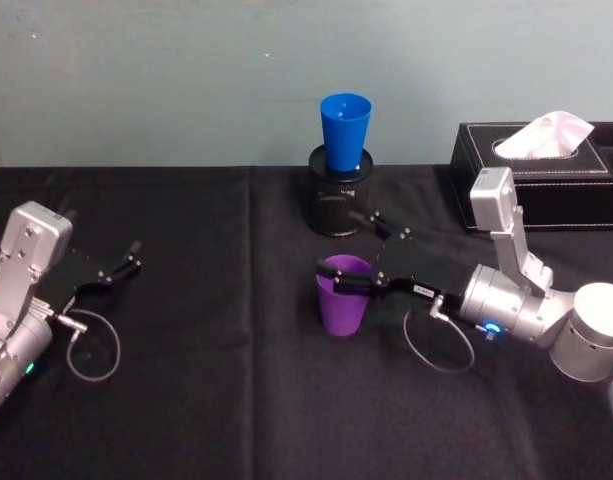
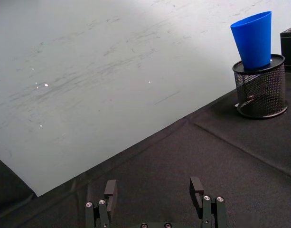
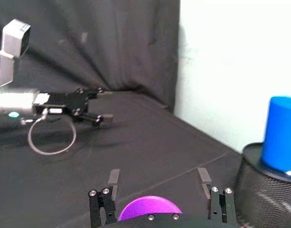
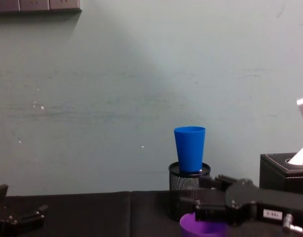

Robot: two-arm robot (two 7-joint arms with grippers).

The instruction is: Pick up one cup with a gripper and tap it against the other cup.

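My right claw point(image 1: 354, 255) sits with its fingers apart, straddling the purple cup point(image 1: 343, 295) at the rim; I judge this the release step, the cup already let go. The cup stands upright on the black worktop point(image 1: 206, 400), just at 6 o'clock of the mesh holder point(image 1: 340, 204). The blue cup point(image 1: 345, 131) stands on top of that holder, near 12 o'clock from the purple one. Next I would pull back to the right, leaving the purple cup standing where it is. The tissue box point(image 1: 541, 175) at 2 o'clock crowds that side; 9 o'clock is open. My left claw point(image 1: 120, 259) idles, fingers apart, well off at 9 o'clock.
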